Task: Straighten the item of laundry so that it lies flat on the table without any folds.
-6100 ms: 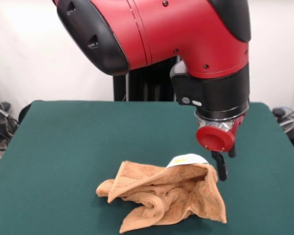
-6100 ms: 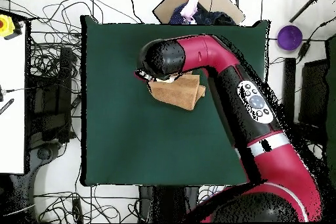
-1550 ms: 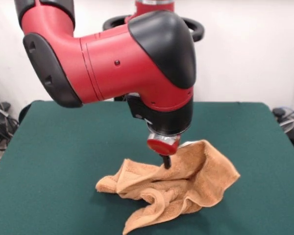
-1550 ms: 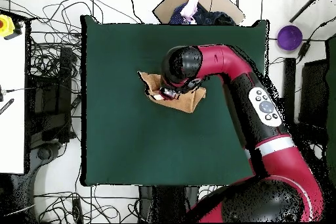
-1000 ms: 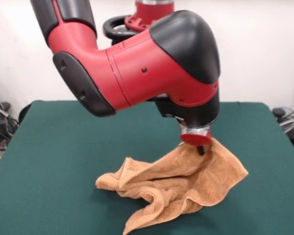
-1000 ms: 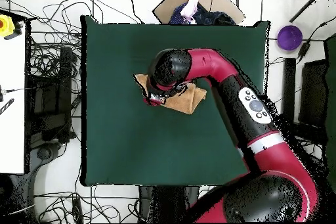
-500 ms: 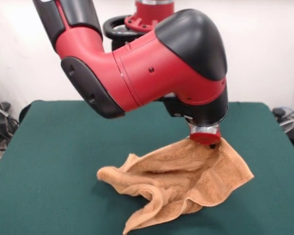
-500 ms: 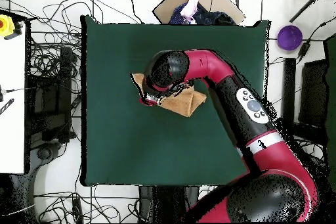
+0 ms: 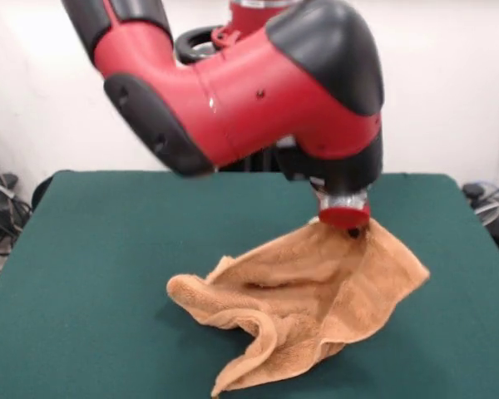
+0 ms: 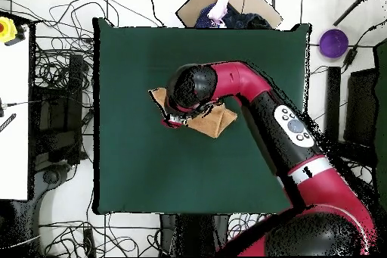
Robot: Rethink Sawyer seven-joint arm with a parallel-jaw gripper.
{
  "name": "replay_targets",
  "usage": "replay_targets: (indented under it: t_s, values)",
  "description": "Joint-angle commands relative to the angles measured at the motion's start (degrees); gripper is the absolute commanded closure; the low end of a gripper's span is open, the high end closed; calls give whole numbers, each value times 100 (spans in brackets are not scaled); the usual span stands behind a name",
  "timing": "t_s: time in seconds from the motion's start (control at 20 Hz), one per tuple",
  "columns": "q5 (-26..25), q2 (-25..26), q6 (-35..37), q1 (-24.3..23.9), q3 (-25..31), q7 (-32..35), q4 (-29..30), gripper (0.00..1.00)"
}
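Front view: the gripper point(image 9: 352, 232) is seen at the far right edge of the towel point(image 9: 308, 299), with that edge raised off the table point(image 9: 91, 249); its fingers are hidden behind the red flange and the cloth, so how far it is closed cannot be told, though the lifted peak suggests a hold; the bulk of the cloth is spread from it toward the near left, crumpled, with a rolled fold at the near edge; a pull away to the far right is judged to be called for.

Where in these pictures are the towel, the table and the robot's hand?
towel point(image 9: 316, 291): front view, middle of the rumpled cloth.
table point(image 9: 100, 249): front view, bare green top left of the towel.
hand point(image 9: 350, 230): front view, dark tip under the red disc, at the towel's raised edge.
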Motion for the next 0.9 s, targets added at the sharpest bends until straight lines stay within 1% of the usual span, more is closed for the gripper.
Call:
replay_targets:
  t_s: [0.05, 0.2, 0.4, 0.6, 0.9]
  values:
    - [-181, -1554, -877, -74, -423, 1360, 2042, 100]
    - [-157, -1961, -1488, -51, -599, 1987, 2692, 100]
    - [-257, -2197, -2329, 172, -860, 2459, 3227, 100]
    - [-521, -2066, -3228, 582, -1335, 2739, 3365, 100]
    - [-718, -1865, -4311, 1198, -2147, 3005, 3284, 100]
